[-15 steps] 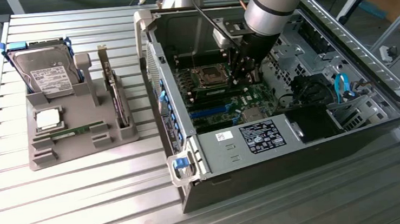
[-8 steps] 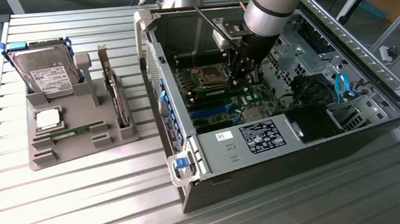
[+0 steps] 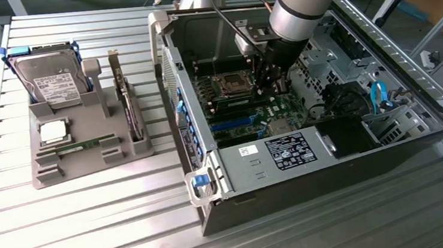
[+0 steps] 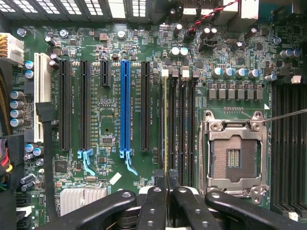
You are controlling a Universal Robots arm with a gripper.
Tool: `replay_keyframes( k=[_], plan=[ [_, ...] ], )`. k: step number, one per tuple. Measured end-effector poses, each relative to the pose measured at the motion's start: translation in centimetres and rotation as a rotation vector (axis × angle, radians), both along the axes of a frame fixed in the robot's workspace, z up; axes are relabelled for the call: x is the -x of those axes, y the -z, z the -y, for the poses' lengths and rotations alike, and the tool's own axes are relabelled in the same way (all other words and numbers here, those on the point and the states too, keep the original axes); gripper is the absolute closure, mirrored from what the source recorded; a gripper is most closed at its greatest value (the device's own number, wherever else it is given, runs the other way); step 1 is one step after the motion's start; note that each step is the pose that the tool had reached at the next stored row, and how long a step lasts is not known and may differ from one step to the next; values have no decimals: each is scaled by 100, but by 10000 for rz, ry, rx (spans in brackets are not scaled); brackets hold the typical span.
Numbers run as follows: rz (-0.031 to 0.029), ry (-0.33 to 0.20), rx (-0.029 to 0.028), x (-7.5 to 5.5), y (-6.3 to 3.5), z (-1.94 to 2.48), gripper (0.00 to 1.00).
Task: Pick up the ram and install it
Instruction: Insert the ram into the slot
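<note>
1. Where reaching down into the open computer case (image 3: 288, 154), hung over the motherboard (image 4: 105, 124) with the gripper (image 3: 268, 82) low above the board, near the CPU socket (image 3: 229, 85).
2. Had the jaws closed on the ram (image 4: 166, 129), pinched edge-on between the black fingers (image 4: 154, 201).
3. Showed the ram as a thin yellow-green line running straight out from between the fingertips.
4. Held that line along one of the memory slots (image 4: 184, 124): the one farthest from the CPU socket, on the side of the blue slot (image 4: 125, 103).
5. Could not tell whether seated in that slot or just above it.
6. Left the grey tray (image 3: 88, 162) with the hard drive (image 3: 53, 78) outside the case, well apart from the gripper.
</note>
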State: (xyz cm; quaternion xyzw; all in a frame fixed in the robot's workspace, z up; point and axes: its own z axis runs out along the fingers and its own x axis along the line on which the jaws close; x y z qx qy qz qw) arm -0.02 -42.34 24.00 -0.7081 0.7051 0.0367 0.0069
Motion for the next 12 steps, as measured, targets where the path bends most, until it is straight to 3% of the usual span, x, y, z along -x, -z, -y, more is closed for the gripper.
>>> replay_keyframes(
  k=[12],
  plan=[
    [34,11,-19,0,0,0,88]
  ],
)
